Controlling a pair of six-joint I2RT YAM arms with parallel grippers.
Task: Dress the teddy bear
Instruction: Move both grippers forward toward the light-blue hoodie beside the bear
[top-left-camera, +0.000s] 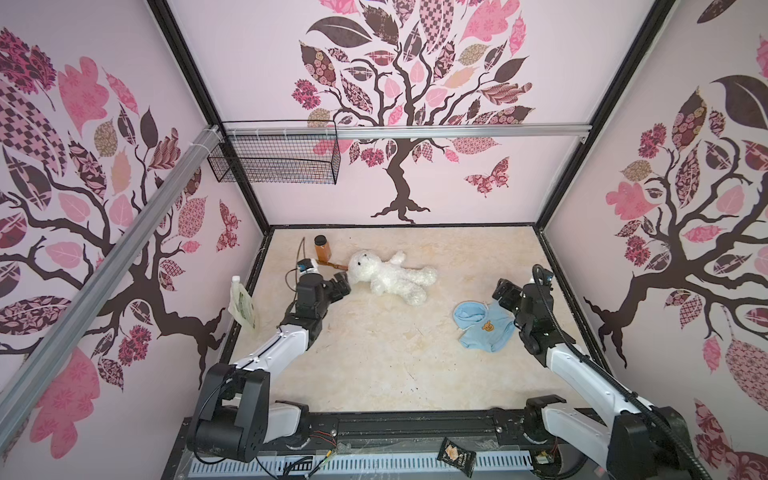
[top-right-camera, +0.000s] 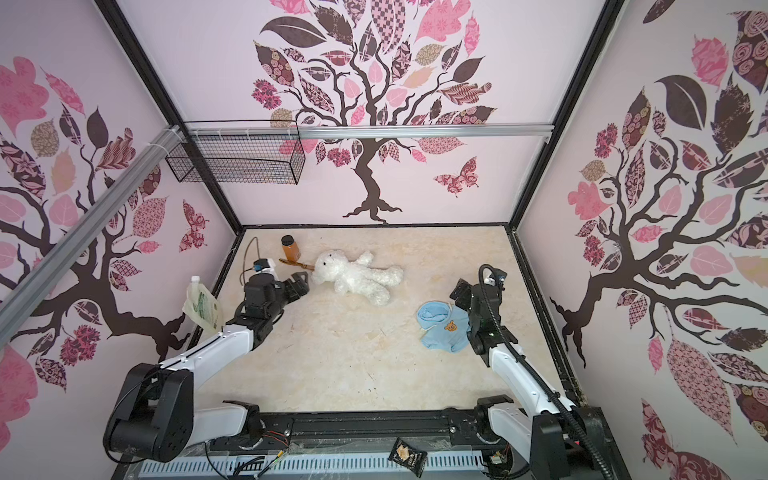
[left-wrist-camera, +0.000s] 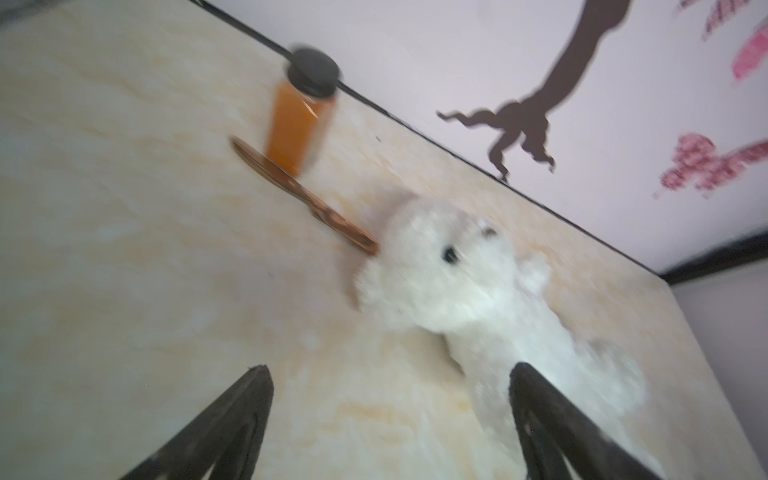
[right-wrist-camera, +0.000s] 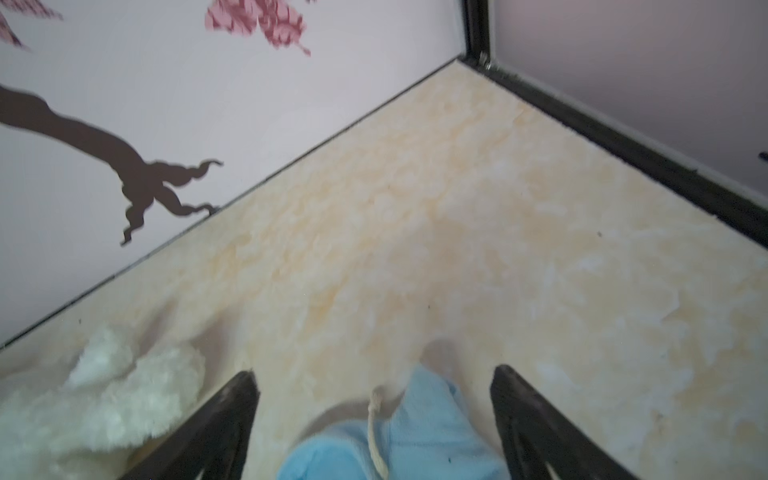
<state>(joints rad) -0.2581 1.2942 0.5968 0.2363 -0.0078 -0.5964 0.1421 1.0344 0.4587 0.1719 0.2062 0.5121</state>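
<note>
Nearest the lens, a black packet (top-left-camera: 456, 454) lies by the front rail (top-left-camera: 415, 426). Beyond it, the white teddy bear (top-left-camera: 390, 276) lies on its back, bare, on the marbled surface (top-left-camera: 374, 374) near the far wall (top-left-camera: 457, 199), head toward the left. Just beside its head hovers the left hand (top-left-camera: 343, 286), fingers (left-wrist-camera: 232, 415) spread apart and holding nothing. A wooden utensil (left-wrist-camera: 303, 195) runs from the bear's head to an orange jar (top-left-camera: 322, 246) with a black lid. Well apart on the right, a light blue hooded shirt (top-left-camera: 484, 328) with an orange bear patch lies flat; the right hand (top-left-camera: 503, 291), fingers wide and empty, hangs over its far edge.
</note>
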